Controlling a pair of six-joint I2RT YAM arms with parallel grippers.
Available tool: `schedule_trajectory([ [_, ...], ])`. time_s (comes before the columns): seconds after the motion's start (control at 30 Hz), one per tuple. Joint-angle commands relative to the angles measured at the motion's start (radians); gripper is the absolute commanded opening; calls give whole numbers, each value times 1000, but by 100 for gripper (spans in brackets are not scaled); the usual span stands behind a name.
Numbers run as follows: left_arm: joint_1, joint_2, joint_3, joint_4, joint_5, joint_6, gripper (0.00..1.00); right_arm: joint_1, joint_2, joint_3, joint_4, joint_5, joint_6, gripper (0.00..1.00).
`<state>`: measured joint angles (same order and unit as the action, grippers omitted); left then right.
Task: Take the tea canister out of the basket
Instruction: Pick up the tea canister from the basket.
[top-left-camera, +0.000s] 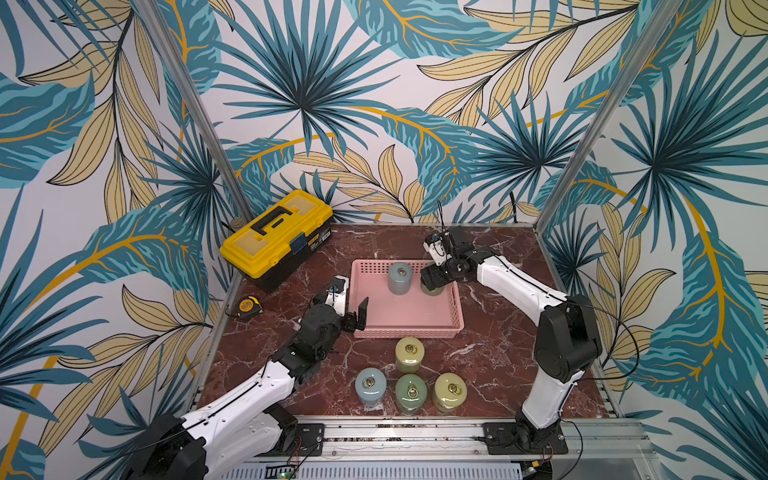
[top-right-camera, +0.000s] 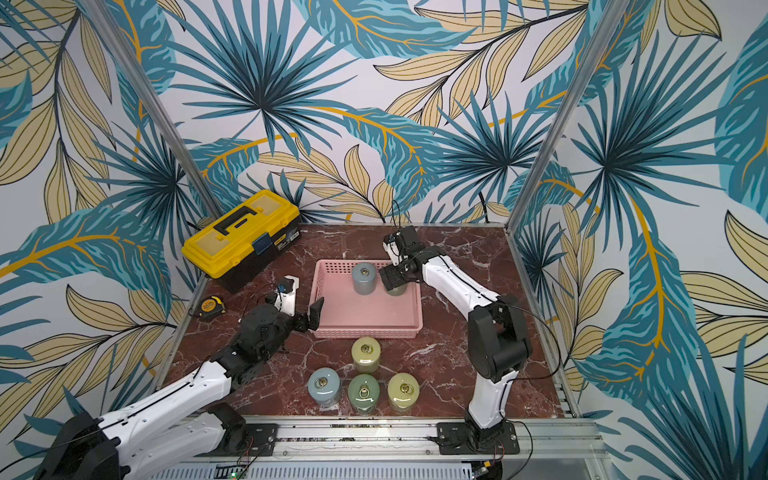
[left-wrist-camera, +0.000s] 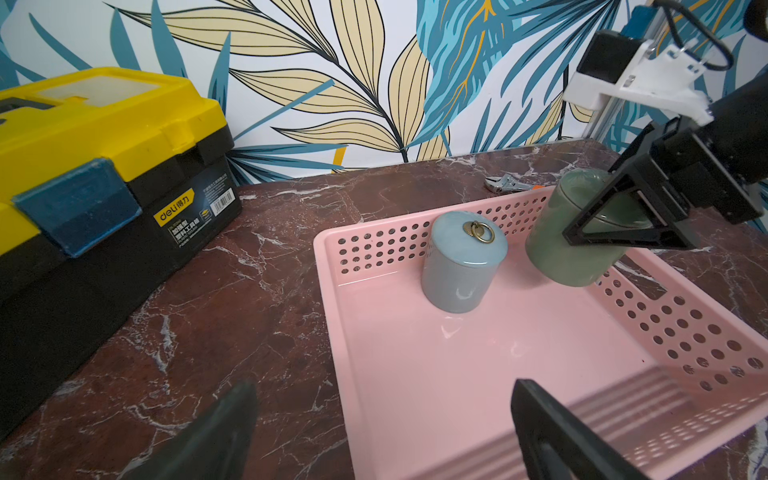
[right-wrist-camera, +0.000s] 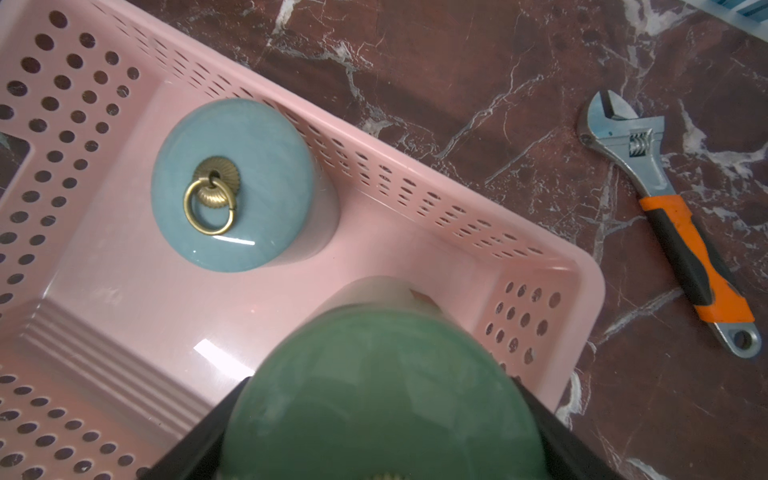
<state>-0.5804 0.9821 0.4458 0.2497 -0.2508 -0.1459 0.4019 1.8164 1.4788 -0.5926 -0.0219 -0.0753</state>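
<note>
Clamps the fingers (left-wrist-camera: 623, 240) of the right gripper (right-wrist-camera: 382, 451) on either side of the green tea canister (left-wrist-camera: 557, 249), tilted in the far right corner of the pink basket (top-left-camera: 415, 331). Squat, round, glossy sage-green glaze, with a slightly wider lid, just beside an upright grey-blue canister (top-left-camera: 400, 277) topped by a brass ring pull. Holds the left gripper (top-left-camera: 360, 318) spread wide and empty, straddling the basket's left wall.

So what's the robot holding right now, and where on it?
The right gripper holds the green tea canister around its lidded top; left gripper empty.
</note>
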Motion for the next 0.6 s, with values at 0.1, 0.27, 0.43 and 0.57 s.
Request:
schedule_trajectory([
  [0.1, 5, -8, -14, 6, -6, -5, 100, 12, -100, -27, 1, 17, 24, 53],
  [0.27, 6, -11, -16, 6, -7, -4, 100, 23, -146, -51, -9, 26, 29, 53],
  [0.43, 5, -9, -18, 8, -12, -5, 100, 34, -195, -74, -26, 40, 44, 53],
  [0.57, 5, -10, -18, 7, -18, -3, 100, 43, -241, -100, -39, 45, 61, 53],
])
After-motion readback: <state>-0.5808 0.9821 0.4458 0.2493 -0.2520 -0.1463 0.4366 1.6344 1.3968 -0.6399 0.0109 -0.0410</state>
